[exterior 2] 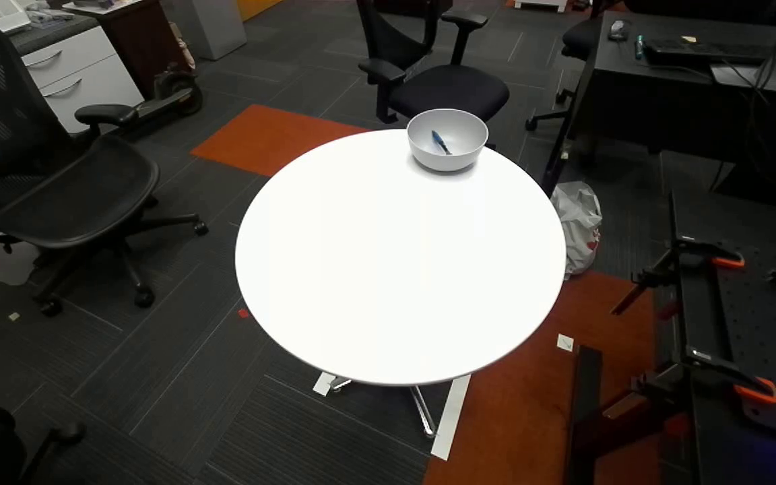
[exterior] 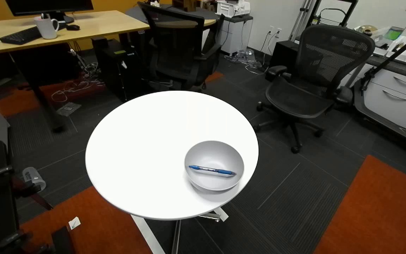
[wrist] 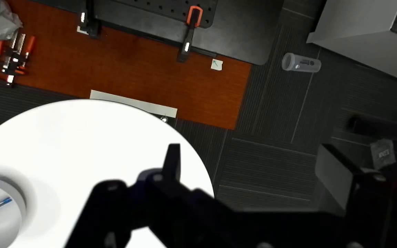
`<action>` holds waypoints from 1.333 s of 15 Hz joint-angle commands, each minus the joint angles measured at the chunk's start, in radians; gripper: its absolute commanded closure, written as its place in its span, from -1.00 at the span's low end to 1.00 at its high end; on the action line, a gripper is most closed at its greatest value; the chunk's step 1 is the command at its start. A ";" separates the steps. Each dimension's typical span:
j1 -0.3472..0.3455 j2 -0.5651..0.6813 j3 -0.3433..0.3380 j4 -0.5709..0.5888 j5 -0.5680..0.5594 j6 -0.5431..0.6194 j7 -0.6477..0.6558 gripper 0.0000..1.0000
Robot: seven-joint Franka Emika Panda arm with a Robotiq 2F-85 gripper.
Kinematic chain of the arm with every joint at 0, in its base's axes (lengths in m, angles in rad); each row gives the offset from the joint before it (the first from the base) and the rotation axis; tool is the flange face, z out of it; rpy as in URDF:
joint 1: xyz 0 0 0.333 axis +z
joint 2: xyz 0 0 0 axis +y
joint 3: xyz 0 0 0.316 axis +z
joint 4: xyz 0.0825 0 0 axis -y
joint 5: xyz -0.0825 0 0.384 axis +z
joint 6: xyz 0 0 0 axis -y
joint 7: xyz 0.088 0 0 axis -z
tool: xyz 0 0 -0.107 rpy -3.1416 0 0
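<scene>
Blue slim pen (exterior: 212,170) sits in the round light-grey bowl (exterior: 213,151), likely cradled by its curve, and your black tool (wrist: 252,167) gapes wide, empty!

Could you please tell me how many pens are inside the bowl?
1. The blue pen lies in the bowl, which stands near the edge of the round white table. An exterior view shows the bowl's inside well, so a hidden one seems unlikely.
</scene>
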 commanded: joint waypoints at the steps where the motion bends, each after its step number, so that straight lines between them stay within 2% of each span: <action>1: -0.022 0.001 0.017 0.003 0.008 -0.004 -0.009 -1.00; 4: -0.063 0.011 0.023 -0.006 -0.016 0.087 0.052 -1.00; 12: -0.233 0.109 0.000 -0.011 -0.123 0.431 0.248 -1.00; 16: -0.304 0.216 -0.008 -0.022 -0.185 0.607 0.367 -1.00; 20: -0.349 0.371 -0.043 -0.037 -0.203 0.840 0.447 -1.00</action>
